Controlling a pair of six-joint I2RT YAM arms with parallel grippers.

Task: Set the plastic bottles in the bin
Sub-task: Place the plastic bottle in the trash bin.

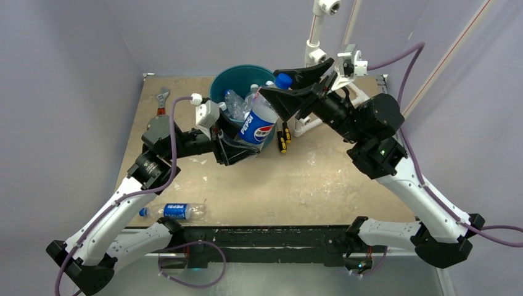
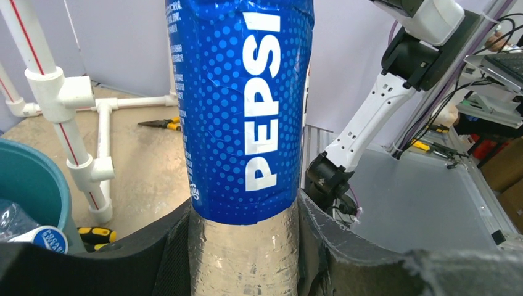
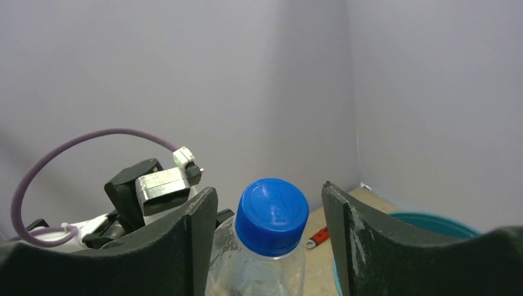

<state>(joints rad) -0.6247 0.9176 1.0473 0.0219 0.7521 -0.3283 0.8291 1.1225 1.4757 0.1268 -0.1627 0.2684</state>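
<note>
Found jaws of left gripper (image 1: 239, 145) clamped on the clear lower body of the Pepsi bottle (image 1: 256, 126), held tilted in the air, well above the table; found jaws of right gripper (image 3: 269, 206) open, straddling the blue cap (image 1: 283, 81) with a gap on each side. Judged the step in hand as passing this bottle over the rim to join the clear bottles (image 1: 234, 103) lying inside. Judged the next move to call for a firm hold at the neck before any release below; noted one more bottle (image 1: 172, 211) on the table (image 1: 308, 185).
</note>
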